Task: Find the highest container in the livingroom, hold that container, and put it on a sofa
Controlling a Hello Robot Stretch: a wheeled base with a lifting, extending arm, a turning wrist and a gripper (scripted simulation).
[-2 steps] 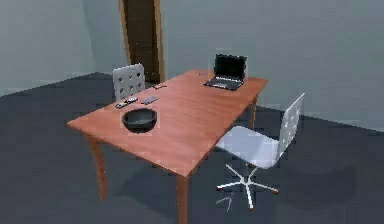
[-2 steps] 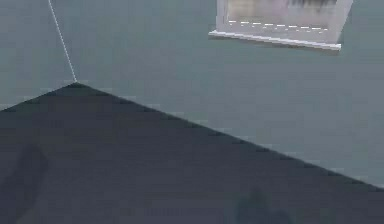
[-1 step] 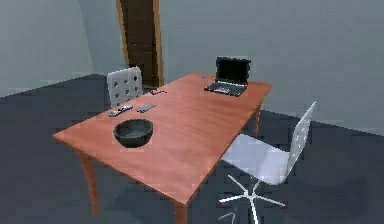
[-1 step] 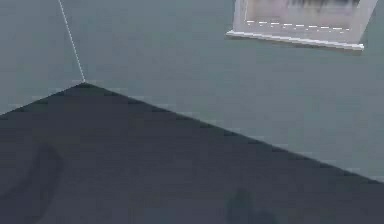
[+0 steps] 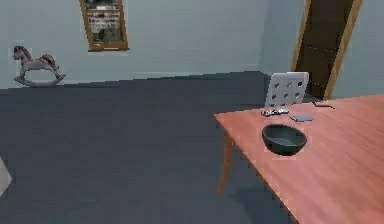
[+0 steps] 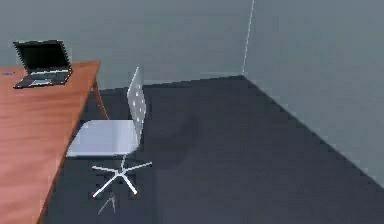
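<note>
Though cut off at forward view's right edge, wooden table (image 5: 340,180) with dark bowl (image 5: 284,138) near its left corner; small grey bits (image 5: 300,117) behind, too tiny to ID. Can't tell jaw state or bowl-vs-jaws position tbh.

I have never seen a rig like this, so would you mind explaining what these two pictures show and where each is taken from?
These are simulator renders from a wheeled robot with one arm, sent to fetch a container. The forward view looks ahead and slightly down: a wooden table carries a dark bowl and some small flat items, with a rocking horse, a framed window and a door along the walls. The arm side view looks out where the arm reaches: an open laptop on a wooden tabletop beside a white swivel chair.
</note>
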